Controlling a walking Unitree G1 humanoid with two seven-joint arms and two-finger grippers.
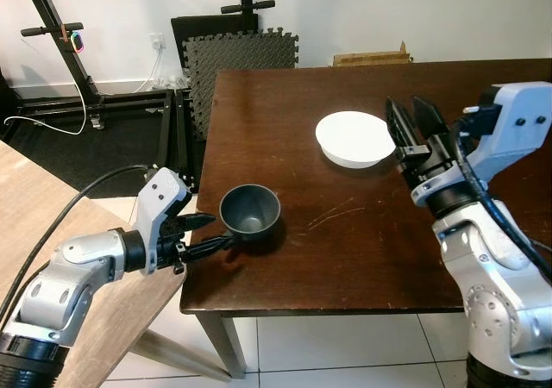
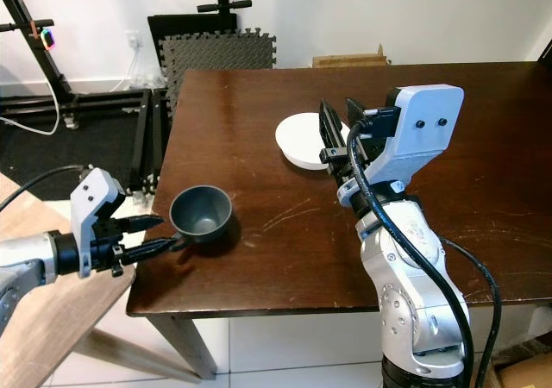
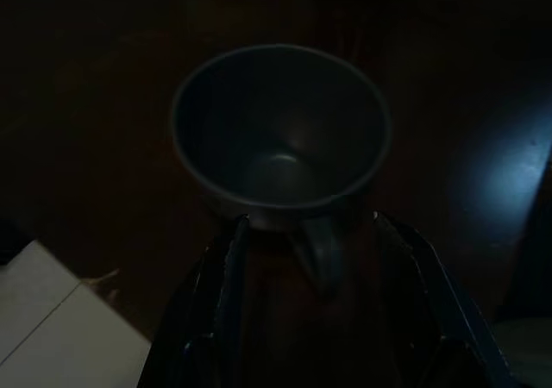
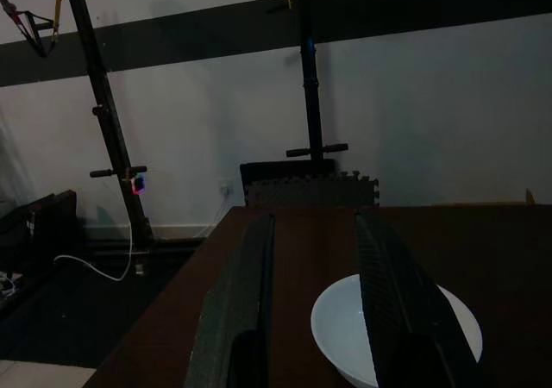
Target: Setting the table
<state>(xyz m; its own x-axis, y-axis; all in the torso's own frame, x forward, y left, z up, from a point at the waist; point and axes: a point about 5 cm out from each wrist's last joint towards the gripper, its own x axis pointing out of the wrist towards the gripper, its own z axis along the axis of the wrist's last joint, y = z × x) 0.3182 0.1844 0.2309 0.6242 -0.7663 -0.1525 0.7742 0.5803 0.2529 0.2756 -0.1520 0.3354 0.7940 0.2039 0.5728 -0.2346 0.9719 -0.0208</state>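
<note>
The left gripper is at the near left corner of the table, low and pointing toward the cup. Its two fingers are spread apart, one on each side of the cup's handle. They stand beside the handle and I cannot see that they press it. The cup is dark grey, upright and empty, and it stands on the table near the left edge.

The right gripper is raised above the table on the right side. Its fingers are also apart, in a narrow gap, and hold nothing. They point toward the far wall, by the right rim of the bowl. From the head view it is hard to tell if they touch the bowl. The bowl is white and sits on the table, well apart from the cup, toward the far right of it.

Behind the table, grey foam mats lean on the wall beside a black metal stand. A light wooden board is left of the table.
</note>
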